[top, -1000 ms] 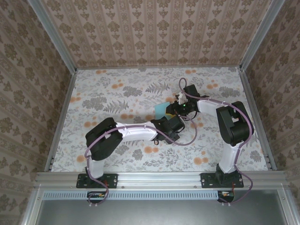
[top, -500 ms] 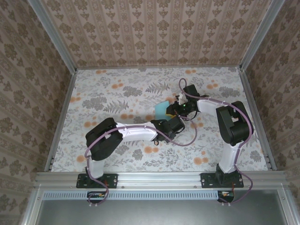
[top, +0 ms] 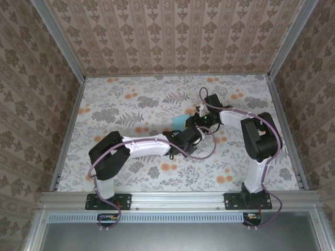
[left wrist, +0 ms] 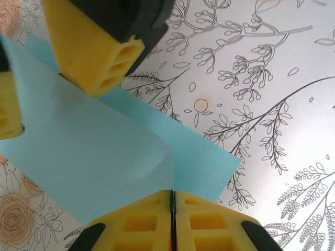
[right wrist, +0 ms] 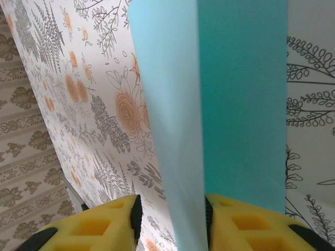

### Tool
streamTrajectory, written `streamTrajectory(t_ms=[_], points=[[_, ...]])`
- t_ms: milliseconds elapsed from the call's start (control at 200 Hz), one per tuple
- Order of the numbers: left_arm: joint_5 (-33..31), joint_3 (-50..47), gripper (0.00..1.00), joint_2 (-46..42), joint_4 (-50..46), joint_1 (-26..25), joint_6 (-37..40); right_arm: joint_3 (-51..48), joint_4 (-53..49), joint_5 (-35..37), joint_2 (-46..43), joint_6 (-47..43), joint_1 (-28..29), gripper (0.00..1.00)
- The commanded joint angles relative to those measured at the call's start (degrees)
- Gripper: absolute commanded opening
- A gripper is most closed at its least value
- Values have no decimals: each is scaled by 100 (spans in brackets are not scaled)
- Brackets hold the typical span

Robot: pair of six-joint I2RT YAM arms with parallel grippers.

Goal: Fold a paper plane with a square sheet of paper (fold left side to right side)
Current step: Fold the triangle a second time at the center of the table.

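The square sheet of paper (top: 180,122) is cyan-blue and lies mid-table on the floral top, partly folded over on itself. In the left wrist view one half of the sheet of paper (left wrist: 94,157) curls up off the flat half. My left gripper (left wrist: 172,194) is shut on that raised edge. My right gripper (left wrist: 47,89) stands astride the far part of the sheet, its yellow fingers apart. Seen from the right wrist, the lifted flap of paper (right wrist: 172,130) runs between the open jaws of my right gripper (right wrist: 171,209), clear of the left pad. Both grippers meet at the sheet, left (top: 189,130) and right (top: 194,121).
The floral tabletop (top: 131,104) is boxed in by patterned walls with aluminium rails, one along the left side (top: 68,130). A purple cable (top: 209,151) loops low over the table between the arms. Free room lies left of and beyond the sheet.
My left gripper has gone from wide open to shut on the paper's raised edge, and the left arm's elbow has swung left. The right gripper has hardly moved.
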Motion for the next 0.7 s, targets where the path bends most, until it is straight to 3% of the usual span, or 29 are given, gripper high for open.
streamTrajectory(t_ms=[0,295,435,550,695], points=[[696,-165,8,-319,144,219,-290,119,59,150,-127,-10,-63,40],[1903,-563,7,-641,601,727,-795,-307,496,511,-990,128,-365,54],[2507,-835,7,-770,982,1036,-1189,-667,470,696,-1400,105,-450,56],[2881,-1042,7,-844,1283,1260,-1454,-1063,484,730,-1714,133,-439,51],[3114,-1165,7,-838,1449,1390,-1662,-1764,709,851,-2210,248,-294,35]])
